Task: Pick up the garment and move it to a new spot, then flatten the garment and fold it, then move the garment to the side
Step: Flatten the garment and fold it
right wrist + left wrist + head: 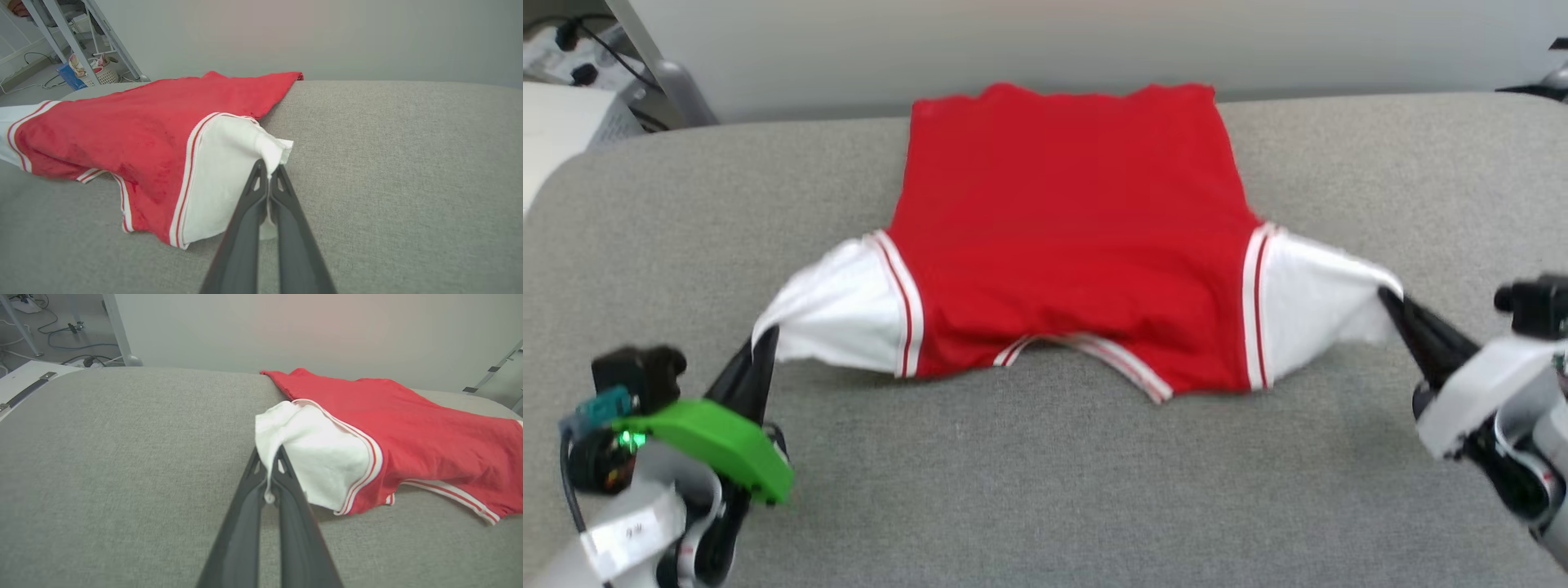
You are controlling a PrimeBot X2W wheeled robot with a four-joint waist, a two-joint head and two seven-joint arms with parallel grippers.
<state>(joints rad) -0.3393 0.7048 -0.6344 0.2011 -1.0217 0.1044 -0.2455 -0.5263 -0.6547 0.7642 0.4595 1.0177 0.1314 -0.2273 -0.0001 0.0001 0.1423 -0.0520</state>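
Note:
The garment [1070,237], a red T-shirt with white sleeves and red-white striped trim, lies spread on the grey padded table [1045,490], plain red side up, collar toward me and hem at the far edge. My left gripper [768,336] is shut on the tip of the white sleeve on the left, lifting it a little. In the left wrist view, white cloth is pinched between the dark fingers of the left gripper [268,451], beside the garment [408,424]. My right gripper [1387,296] is shut on the other white sleeve, held slightly raised. The right gripper [269,165] pinches that sleeve of the garment [143,122].
The table's far edge [1339,98] runs just behind the hem, with a pale wall beyond. A metal frame leg and cables [662,73] stand off the far left corner. Bare grey surface lies in front of the collar and on both sides.

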